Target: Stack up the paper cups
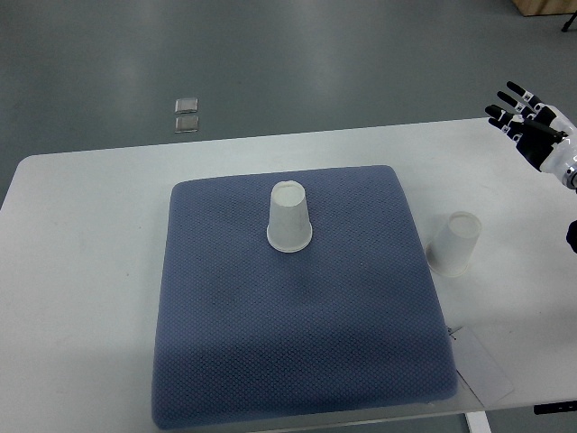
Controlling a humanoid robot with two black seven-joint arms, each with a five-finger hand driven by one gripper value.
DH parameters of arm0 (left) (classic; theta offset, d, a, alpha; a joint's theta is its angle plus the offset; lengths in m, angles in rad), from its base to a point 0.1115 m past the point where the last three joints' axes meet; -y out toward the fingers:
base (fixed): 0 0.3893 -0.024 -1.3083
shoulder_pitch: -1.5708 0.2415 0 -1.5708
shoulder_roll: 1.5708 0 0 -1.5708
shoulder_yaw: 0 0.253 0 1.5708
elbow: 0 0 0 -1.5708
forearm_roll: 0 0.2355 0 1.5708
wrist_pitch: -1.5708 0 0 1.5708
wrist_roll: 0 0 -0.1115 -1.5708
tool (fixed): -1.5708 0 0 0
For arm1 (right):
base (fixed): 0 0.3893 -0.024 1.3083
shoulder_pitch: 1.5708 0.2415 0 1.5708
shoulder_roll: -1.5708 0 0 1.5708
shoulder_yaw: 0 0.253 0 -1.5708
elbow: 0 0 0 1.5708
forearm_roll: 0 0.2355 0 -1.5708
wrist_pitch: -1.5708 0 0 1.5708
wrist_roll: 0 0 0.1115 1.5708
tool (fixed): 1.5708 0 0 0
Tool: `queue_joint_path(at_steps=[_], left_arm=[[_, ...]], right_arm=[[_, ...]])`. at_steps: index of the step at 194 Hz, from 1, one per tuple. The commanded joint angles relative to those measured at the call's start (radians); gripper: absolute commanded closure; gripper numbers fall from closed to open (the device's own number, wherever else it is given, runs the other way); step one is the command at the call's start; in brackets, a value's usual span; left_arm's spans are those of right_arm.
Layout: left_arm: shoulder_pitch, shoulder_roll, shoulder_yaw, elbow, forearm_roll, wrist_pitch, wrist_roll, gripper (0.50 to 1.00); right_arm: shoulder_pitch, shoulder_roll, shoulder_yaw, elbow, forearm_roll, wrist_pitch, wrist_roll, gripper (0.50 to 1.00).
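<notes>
**Paper cups: stacking not yet begun**

Top view. Two white paper cups stand upside down, base up, and well apart from each other. The first cup (289, 217) sits on the blue mat (297, 361), near the middle of its far half. The second cup (453, 244) stands on the bare white table (81, 271), just beside the right edge of the mat and leaning slightly in this view. Neither cup is nested over or touching the other, so as far as this view shows no part of the stack is made; both the pick and the placement remain.

The right hand (532, 122) enters from the right edge at the far right corner of the table. Its dark fingers (505, 101) are extended and somewhat spread, and it holds nothing. It is raised clear of both cups. The second cup lies nearer to it, toward the robot and to the left of the hand; the first cup lies farther off, across the mat. Judged from this layout, the second cup is the likelier first pick.

The left hand does not appear.

A sheet of clear film (482, 365) lies at the near right corner of the mat.
</notes>
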Motion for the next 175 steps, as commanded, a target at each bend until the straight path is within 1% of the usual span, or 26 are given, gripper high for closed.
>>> queue_joint_path(at_steps=[1, 121, 175], left_arm=[[0.0, 0.0, 0.0, 0.002, 0.0, -0.001, 0.0, 0.5], [0.0, 0.0, -0.001, -0.002, 0.0, -0.001, 0.005, 0.5], [0.0, 0.0, -0.001, -0.004, 0.0, -0.001, 0.005, 0.5]], right_arm=[[0.001, 0.004, -0.002, 0.0, -0.004, -0.002, 0.0, 0.56], [-0.005, 0.012, -0.007, -0.006, -0.007, -0.01, 0.006, 0.56], [-0.005, 0.012, -0.013, -0.008, -0.009, 0.006, 0.006, 0.56]])
